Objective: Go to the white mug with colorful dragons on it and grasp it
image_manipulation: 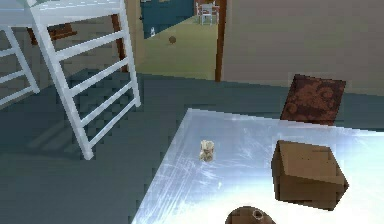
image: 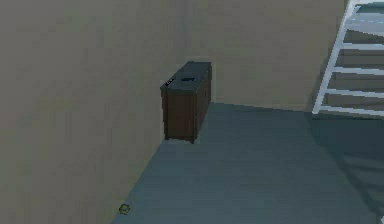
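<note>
currently small pale object (image_manipulation: 207,150) on glossy table (image_manipulation: 180,185), left of brown box (image_manipulation: 308,172); pincer state, position: cannot tell.

Pose of arm and gripper cannot be told.

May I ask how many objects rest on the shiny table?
3 on the table: a small pale thing near its far left corner, a brown box right of it, a brown rounded thing at the bottom edge. More may be hidden.
</note>
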Robot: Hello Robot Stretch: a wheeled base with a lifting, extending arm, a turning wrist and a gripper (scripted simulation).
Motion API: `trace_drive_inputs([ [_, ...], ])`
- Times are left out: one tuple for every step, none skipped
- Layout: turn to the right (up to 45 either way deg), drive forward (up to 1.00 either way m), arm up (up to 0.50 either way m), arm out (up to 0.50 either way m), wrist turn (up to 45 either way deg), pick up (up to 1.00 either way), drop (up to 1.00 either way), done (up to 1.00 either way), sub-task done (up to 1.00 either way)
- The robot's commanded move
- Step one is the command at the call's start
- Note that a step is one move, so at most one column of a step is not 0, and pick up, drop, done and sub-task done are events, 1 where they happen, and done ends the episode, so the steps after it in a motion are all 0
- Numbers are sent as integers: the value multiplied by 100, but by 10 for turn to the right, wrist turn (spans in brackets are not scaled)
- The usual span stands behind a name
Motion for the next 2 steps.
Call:
trace_drive_inputs([
  [0,0,50,0,0,0,0,0,0],
  [0,0,30,0,0,0,0,0,0],
])
